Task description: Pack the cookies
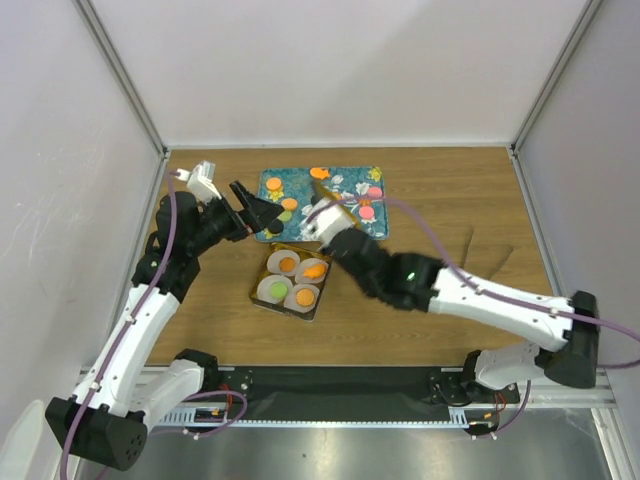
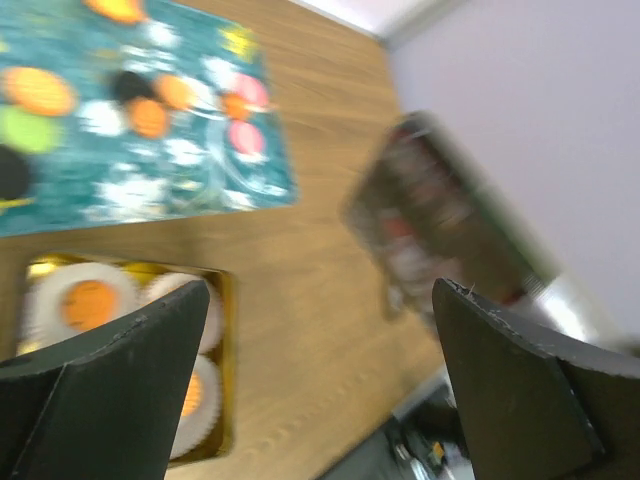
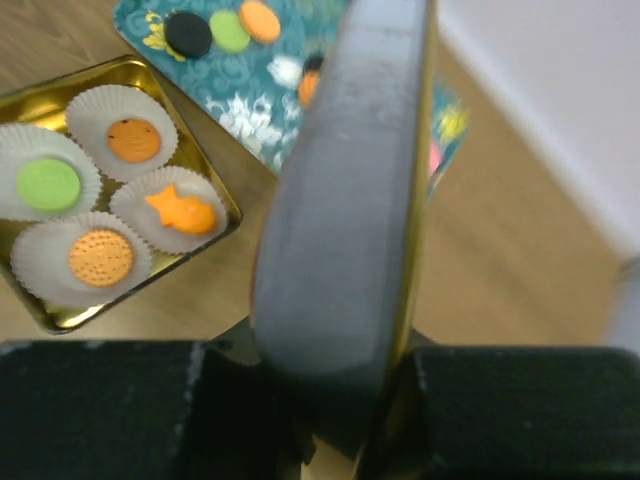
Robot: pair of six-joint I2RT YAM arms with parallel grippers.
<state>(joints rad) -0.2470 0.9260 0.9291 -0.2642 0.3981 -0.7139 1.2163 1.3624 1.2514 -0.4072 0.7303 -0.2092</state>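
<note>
Presently our right jaws pinch the lid (image 3: 340,200) edge-on; the left jaws stand spread, empty. Four cookies (image 3: 133,140) sit in the gold tin (image 3: 35,98) below-left of the right jaws, others on the tray (image 3: 250,110) beyond. We should level the lid before lowering.

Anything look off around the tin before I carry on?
Nothing spilled. The gold tin sits at a slant to the teal tray, and one cookie in it is an orange fish, not a disc. The right gripper holds a gold-rimmed lid on edge; loose cookies lie on the tray.
</note>
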